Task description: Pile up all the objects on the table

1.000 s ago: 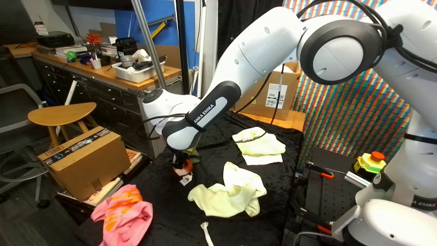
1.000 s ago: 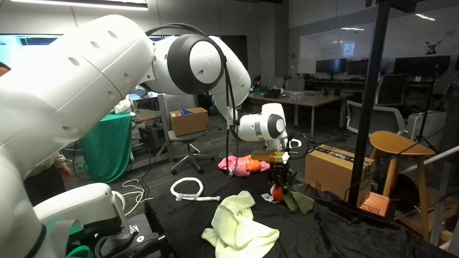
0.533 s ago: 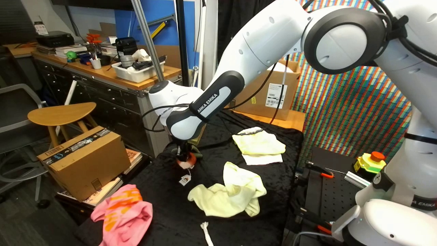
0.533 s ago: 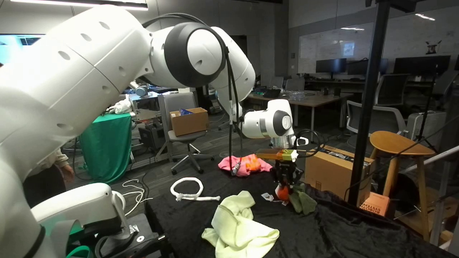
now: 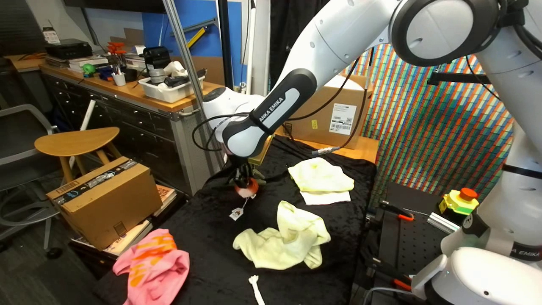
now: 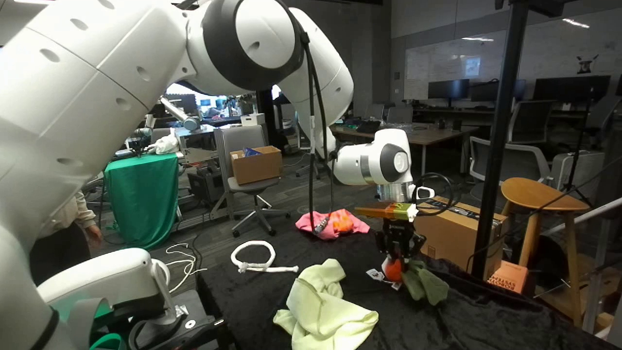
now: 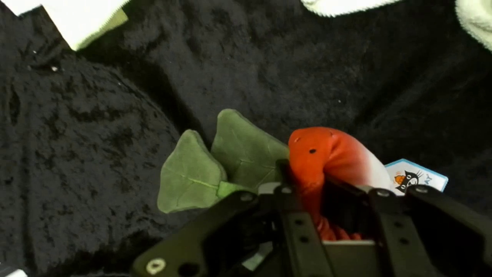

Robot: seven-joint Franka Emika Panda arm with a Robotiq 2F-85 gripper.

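I hold the red-and-white plush radish (image 7: 342, 157) pinched in my gripper (image 7: 333, 192), lower right of centre in the wrist view, its green leaves (image 7: 192, 177) poking out at left, its tag (image 7: 419, 179) at right.

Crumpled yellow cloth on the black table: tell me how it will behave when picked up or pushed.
The crumpled yellow cloth would likely sag around a grip, as it lies in loose, soft folds. It is probably not slippery: in the wrist view its edge looks fuzzy. Pushed along the black table, it would more likely bunch than roll, being a slack heap.
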